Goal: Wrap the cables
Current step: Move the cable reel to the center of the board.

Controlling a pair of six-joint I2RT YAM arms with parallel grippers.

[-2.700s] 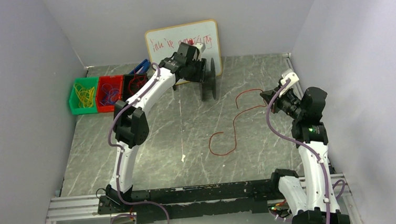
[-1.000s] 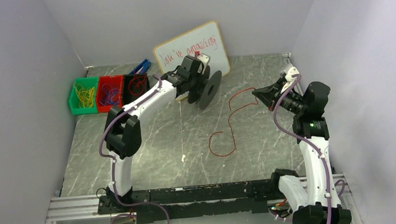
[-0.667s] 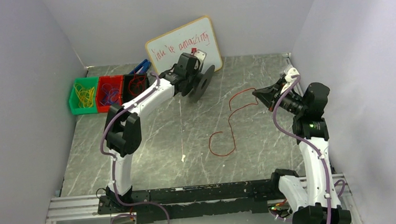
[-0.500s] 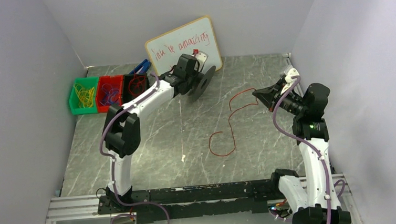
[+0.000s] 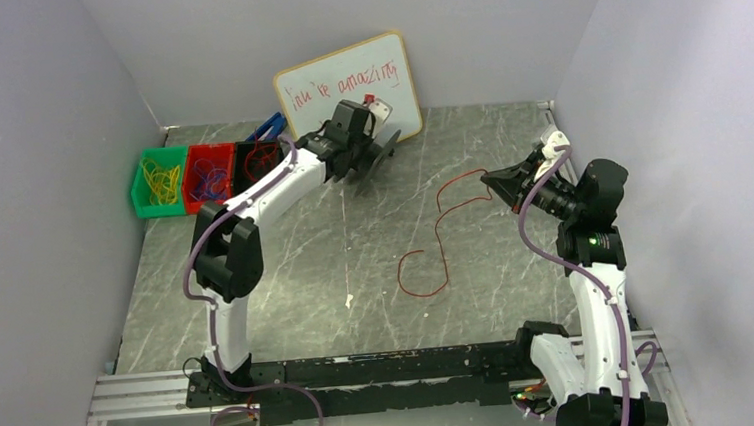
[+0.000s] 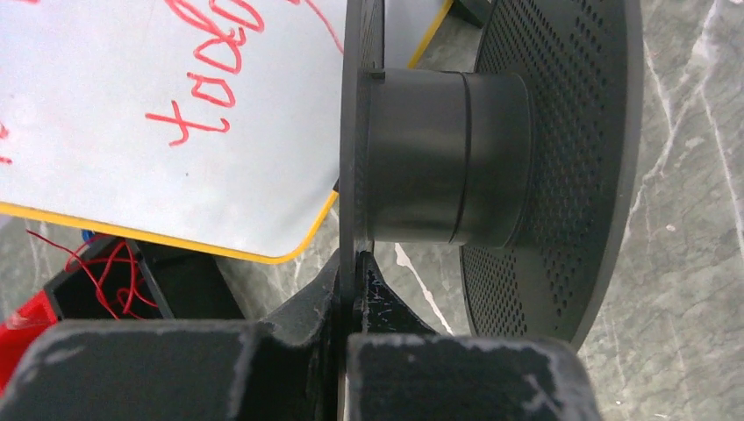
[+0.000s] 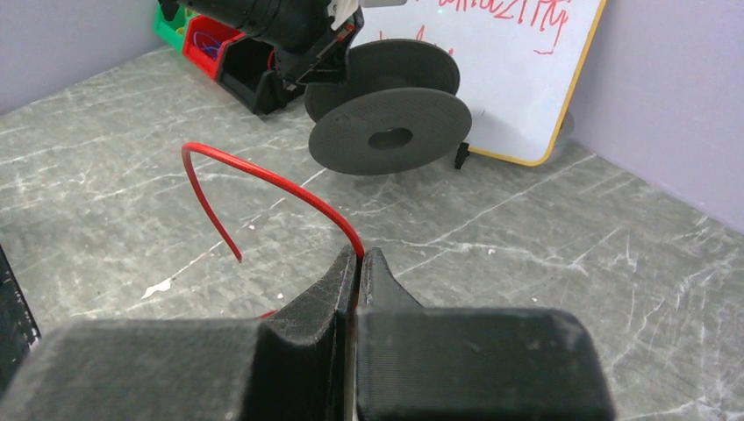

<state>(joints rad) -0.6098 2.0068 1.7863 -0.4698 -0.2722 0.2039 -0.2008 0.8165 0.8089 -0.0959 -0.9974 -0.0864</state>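
Yellow-edged whiteboard with red writing [image 5: 344,80], standing tilted at the far edge. Black perforated plastic spool [image 6: 447,158], just before it, one flange pinched in my left claw [image 6: 351,263]. Thin red wire [image 5: 438,227], curling over the worktop's middle, its far-right bend clamped in my right claw [image 7: 360,259].

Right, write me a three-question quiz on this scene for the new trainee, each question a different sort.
1. True or false: the right gripper is shut on the red cable.
2. What does the left gripper hold? A) nothing B) the black spool, by one flange C) the red cable
3. Short answer: is any cable wound on the hub of the spool?

Key: 1 true; 2 B; 3 no, the hub is bare.
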